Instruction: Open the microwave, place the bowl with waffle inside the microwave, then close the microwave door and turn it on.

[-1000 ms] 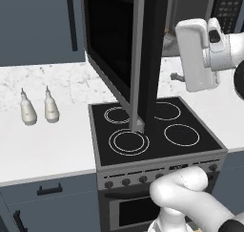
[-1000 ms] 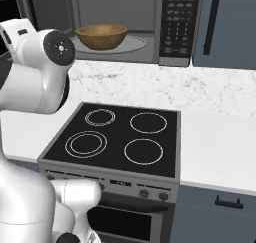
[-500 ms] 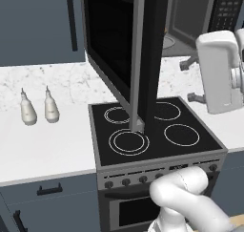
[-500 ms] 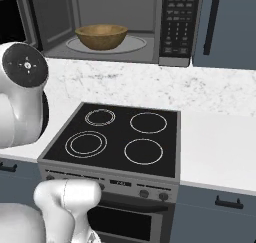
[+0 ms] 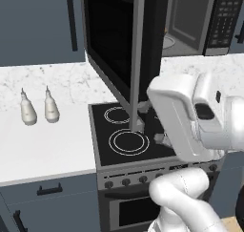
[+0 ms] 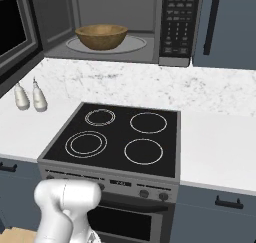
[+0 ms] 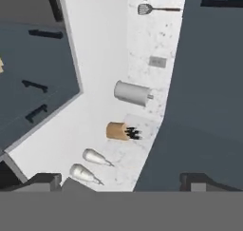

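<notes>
One bowl [image 6: 101, 36] in microwave [image 6: 125, 24] | waffle hidden | door [image 5: 116, 45] wide open | gripper [image 7: 121, 180] spread, empty

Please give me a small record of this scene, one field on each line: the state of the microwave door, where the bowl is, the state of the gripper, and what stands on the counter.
microwave door: swung open, standing out over the stove
bowl: inside the microwave, on its round plate
waffle: inside of bowl hidden from view
gripper: open, holding nothing
counter: two small pale bottles, side by side, left of stove
</notes>
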